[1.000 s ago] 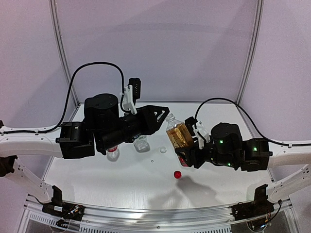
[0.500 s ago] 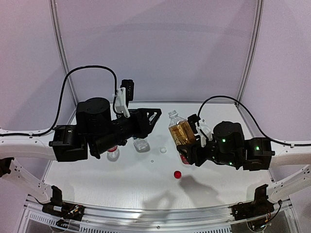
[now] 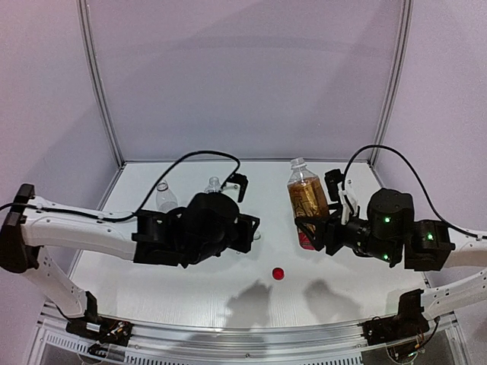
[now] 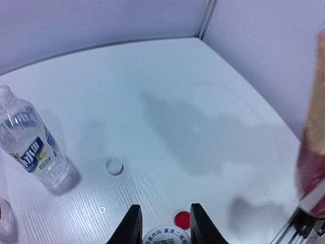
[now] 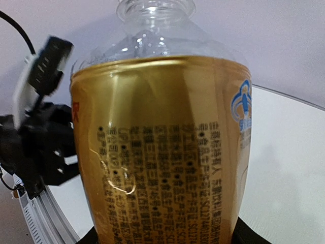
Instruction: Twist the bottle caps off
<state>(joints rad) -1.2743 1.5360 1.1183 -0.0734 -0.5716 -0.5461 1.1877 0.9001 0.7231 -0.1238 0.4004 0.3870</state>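
Note:
My left gripper (image 3: pixel 249 228) is low over the table and shut on the blue-and-white cap (image 4: pixel 166 237), which sits between its fingers (image 4: pixel 133 226). The red cap (image 3: pixel 278 273) lies on the table, just beneath the jaws in the left wrist view (image 4: pixel 182 219). The white cap (image 4: pixel 114 165) lies open side up. My right gripper (image 3: pixel 310 234) is shut on the amber bottle (image 3: pixel 306 199), upright with an open mouth (image 5: pixel 155 7). The green-blue label bottle (image 4: pixel 31 148) stands uncapped. Two clear bottles (image 3: pixel 166 198) (image 3: pixel 214 185) stand behind my left arm.
A small plastic ring (image 4: pixel 102 210) lies on the table near the white cap. Another bottle's base (image 4: pixel 4 224) shows at the left edge of the left wrist view. The back walls and corner post (image 4: pixel 205 20) bound the table; the rail (image 3: pixel 243 334) runs along the front.
My left gripper has pulled away from the amber bottle's mouth and dropped toward the table with the blue-and-white cap. My right gripper has carried the bottle right and set it more upright.

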